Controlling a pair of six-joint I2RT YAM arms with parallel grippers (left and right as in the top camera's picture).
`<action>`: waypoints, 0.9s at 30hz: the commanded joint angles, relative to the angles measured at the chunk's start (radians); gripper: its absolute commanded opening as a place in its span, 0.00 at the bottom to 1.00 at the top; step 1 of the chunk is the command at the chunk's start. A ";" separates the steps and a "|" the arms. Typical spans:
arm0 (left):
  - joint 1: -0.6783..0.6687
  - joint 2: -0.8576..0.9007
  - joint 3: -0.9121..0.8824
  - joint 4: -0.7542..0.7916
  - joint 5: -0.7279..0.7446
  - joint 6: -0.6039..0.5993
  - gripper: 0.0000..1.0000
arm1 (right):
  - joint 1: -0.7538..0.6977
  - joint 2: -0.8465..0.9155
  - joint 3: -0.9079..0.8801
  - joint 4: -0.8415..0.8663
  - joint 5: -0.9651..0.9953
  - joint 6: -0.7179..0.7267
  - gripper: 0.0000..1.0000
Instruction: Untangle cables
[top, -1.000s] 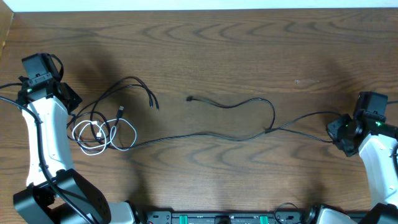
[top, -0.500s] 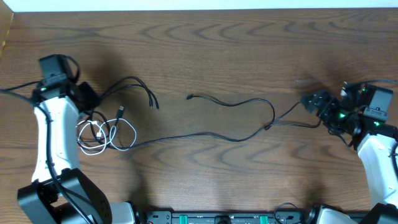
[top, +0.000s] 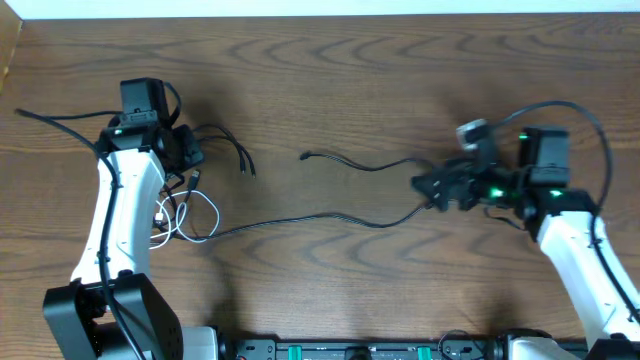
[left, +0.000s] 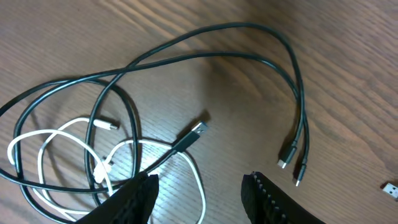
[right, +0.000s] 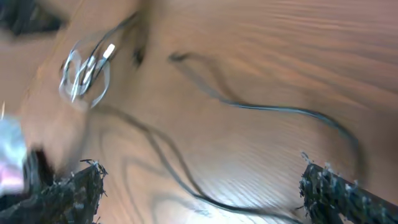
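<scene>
Both arms have just swung inward: the left gripper (top: 186, 150), jaws apart, hovers over the white cable (top: 213, 213) and black cable (top: 320, 214) tangled at left, while the right gripper (top: 436, 187), also released, nears the black cable's mid-right bend, so grasps seem imminent.

Dark brown wood-grain table (top: 330, 70) throughout; on it thin black cables (top: 372, 167), and left of these one white cable (left: 107, 125) beside a silver-tipped black plug (left: 198, 129).
</scene>
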 joint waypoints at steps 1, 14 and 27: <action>-0.006 -0.020 -0.006 -0.001 0.002 0.001 0.48 | 0.109 -0.001 0.007 0.025 0.001 -0.182 0.99; -0.006 -0.020 -0.006 -0.001 0.002 0.001 0.98 | 0.439 0.121 0.007 0.117 0.333 -0.275 0.99; -0.006 -0.020 -0.006 -0.002 0.002 0.002 0.98 | 0.484 0.385 0.007 0.309 0.378 -0.261 0.99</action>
